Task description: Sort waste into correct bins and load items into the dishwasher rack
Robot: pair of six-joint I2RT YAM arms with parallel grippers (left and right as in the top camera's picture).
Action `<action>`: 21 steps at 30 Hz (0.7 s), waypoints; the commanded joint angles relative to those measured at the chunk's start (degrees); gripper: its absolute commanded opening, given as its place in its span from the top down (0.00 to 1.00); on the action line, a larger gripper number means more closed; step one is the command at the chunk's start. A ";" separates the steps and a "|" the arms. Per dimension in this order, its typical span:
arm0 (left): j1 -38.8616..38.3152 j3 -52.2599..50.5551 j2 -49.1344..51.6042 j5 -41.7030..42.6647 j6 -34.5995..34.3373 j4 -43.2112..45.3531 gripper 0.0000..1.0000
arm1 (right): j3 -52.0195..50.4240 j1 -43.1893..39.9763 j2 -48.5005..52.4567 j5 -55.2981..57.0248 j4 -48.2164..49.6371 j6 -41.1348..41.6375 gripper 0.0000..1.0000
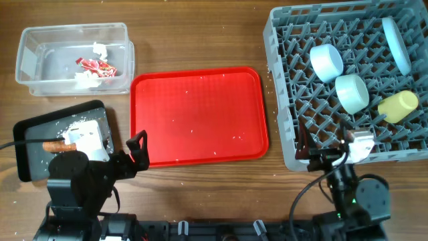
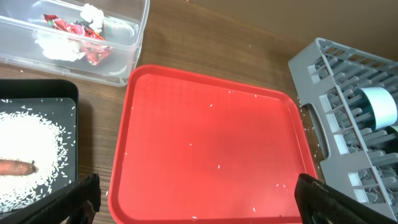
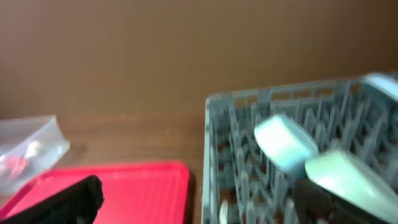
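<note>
The grey dishwasher rack [image 1: 277, 87] at the right holds a pale-blue plate [image 1: 396, 43], a white-blue bowl [image 1: 326, 61], a pale-green bowl [image 1: 352, 92] and a yellow cup [image 1: 398, 106]. A clear tub [image 1: 40, 40] at the back left contains a red wrapper [image 1: 97, 65] and white paper scraps [image 1: 100, 48]. Rice [image 2: 31, 149] and a carrot piece [image 2: 15, 167] lie in the black tray [image 1: 27, 144]. My left gripper [image 2: 199, 193] hangs open over the red tray's near edge. At the rack's near left corner, my right gripper [image 3: 199, 202] is open and empty.
The red tray [image 1: 198, 115] sits mid-table between the bins and the rack, with a few stray rice grains [image 2: 217, 166] on it. More grains lie on the wood by the rack's left wall. Both arm bases stand at the table's front edge.
</note>
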 commanded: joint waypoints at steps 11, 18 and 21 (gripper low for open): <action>-0.20 -0.39 -0.26 0.63 -0.48 0.17 0.00 | -17.49 -4.68 -8.15 -5.49 15.93 -14.23 0.00; -0.20 -0.39 -0.26 0.63 -0.48 0.17 0.00 | -18.25 -4.66 -8.17 -5.88 12.83 -12.17 0.00; -0.20 -0.39 -0.26 0.63 -0.48 0.17 0.00 | -18.25 -4.66 -8.07 -5.88 12.83 -12.15 0.00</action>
